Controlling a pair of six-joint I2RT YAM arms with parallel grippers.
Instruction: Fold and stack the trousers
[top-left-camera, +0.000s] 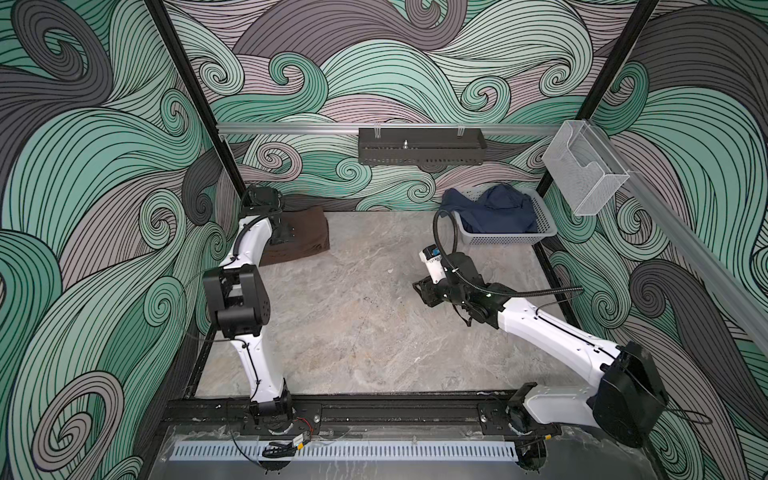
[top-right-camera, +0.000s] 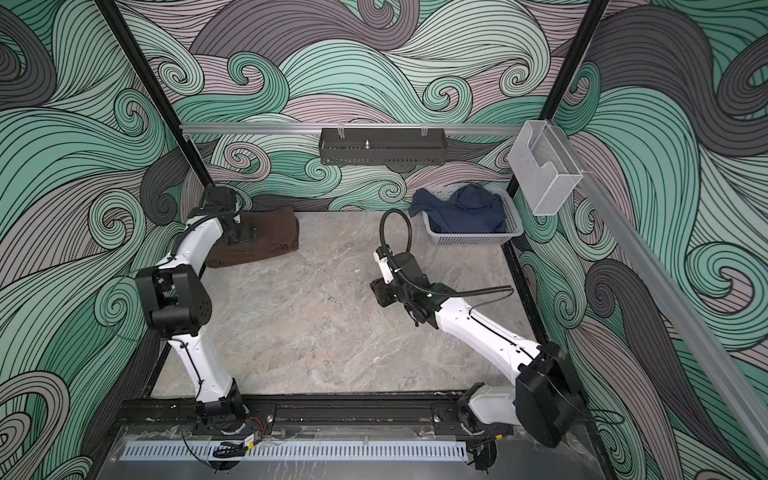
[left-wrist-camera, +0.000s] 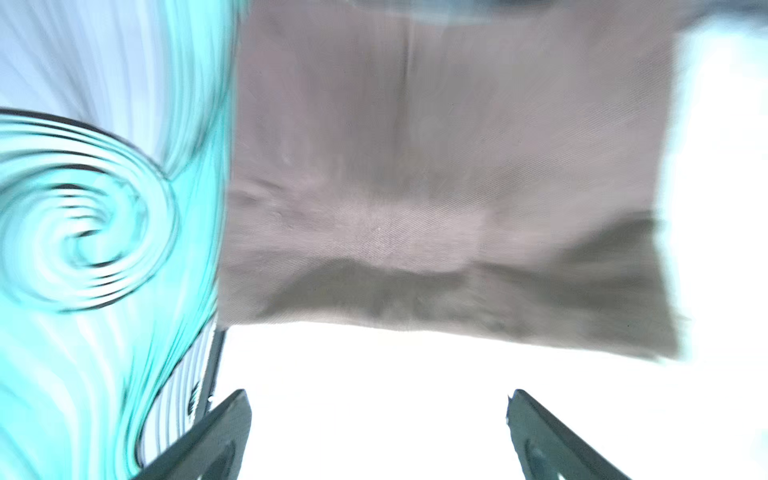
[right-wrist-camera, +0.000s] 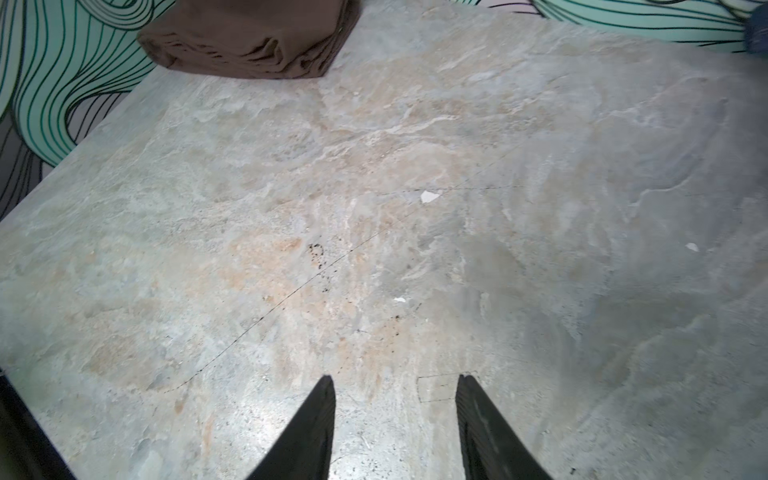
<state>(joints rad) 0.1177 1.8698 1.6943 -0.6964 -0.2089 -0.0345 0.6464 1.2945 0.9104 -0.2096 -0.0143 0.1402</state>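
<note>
Finishing the stack, I judge: the trousers (top-left-camera: 305, 237) lie folded in the far-left corner of the surface (top-left-camera: 374, 324). Left jaws gape wide and empty over them; right jaws, half-open, hold nothing mid-right. Next, lift the left arm (top-left-camera: 249, 245) clear without snagging cloth.

Wide tabletop (top-left-camera: 353, 324) middle free, trousers (top-left-camera: 309, 232) far-left corner, basket (top-left-camera: 509, 240) far-right corner
</note>
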